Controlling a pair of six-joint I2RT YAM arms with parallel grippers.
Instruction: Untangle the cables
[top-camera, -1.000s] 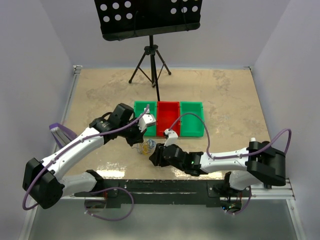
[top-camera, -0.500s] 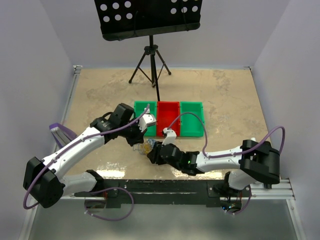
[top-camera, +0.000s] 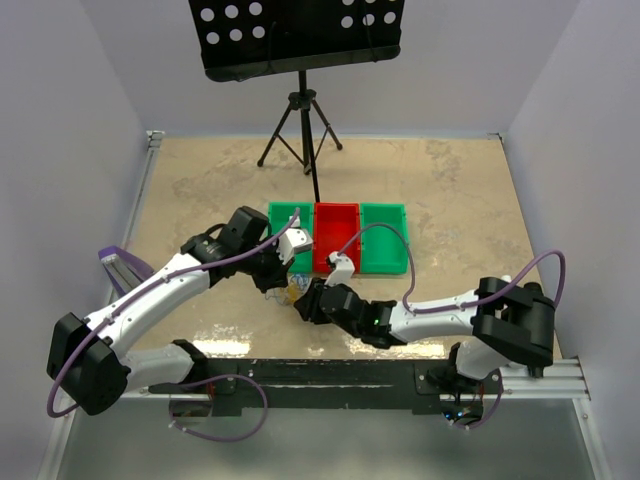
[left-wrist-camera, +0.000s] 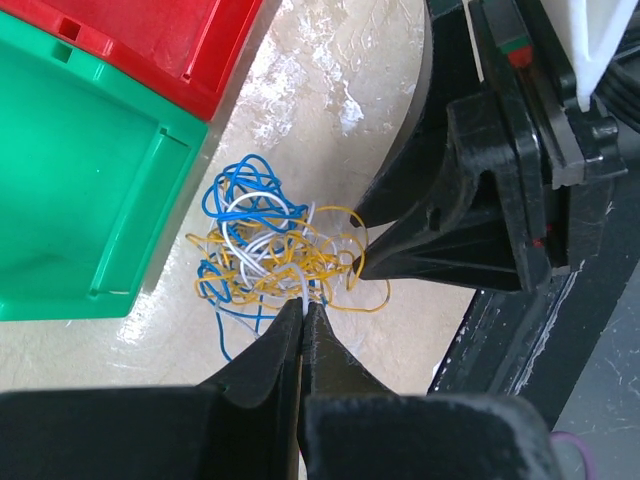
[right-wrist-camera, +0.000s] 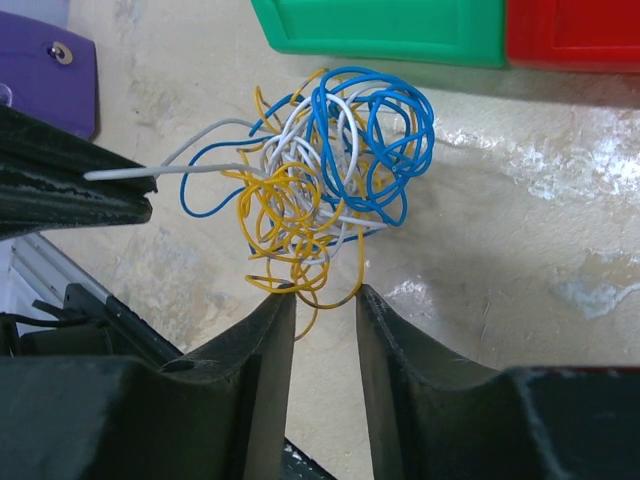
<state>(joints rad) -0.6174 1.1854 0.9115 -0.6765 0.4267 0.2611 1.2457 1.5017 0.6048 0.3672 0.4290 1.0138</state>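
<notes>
**Cables** (left-wrist-camera: 262, 250): one small tangled clump of blue, yellow-orange and white strands. It hangs above the table (top-camera: 200, 190) from the left gripper, just in front of the left green bin (left-wrist-camera: 70, 180), near where that bin meets the red bin (left-wrist-camera: 150, 40). The clump sits between the two grippers, which meet over it from opposite sides.

**Left gripper** (left-wrist-camera: 303, 312): jaws pressed together at the near edge of the clump, pinching a white strand (right-wrist-camera: 170, 170). In the right wrist view this strand runs nearly straight out of the tangle and ends between the closed tips.

**Right gripper** (right-wrist-camera: 325, 293): jaws parted with a moderate gap. The yellow loops (right-wrist-camera: 290, 240) form the lower part of the clump in this view, and the lowest of them dip into the gap. Neither finger visibly presses them. In the left wrist view one right fingertip reaches the yellow loops at the clump's side; contact cannot be confirmed.

**Strand layout:** blue loops are bunched on the side toward the bins, yellow-orange on the side toward the right gripper, and white is threaded through the middle. No strand lies apart from the clump.

**Surroundings:** three bins stand in a row, side by side, at mid-table: green, red, then the right green bin (top-camera: 384, 240). A black perforated stand (top-camera: 300, 35) on a tripod is behind them.
</notes>
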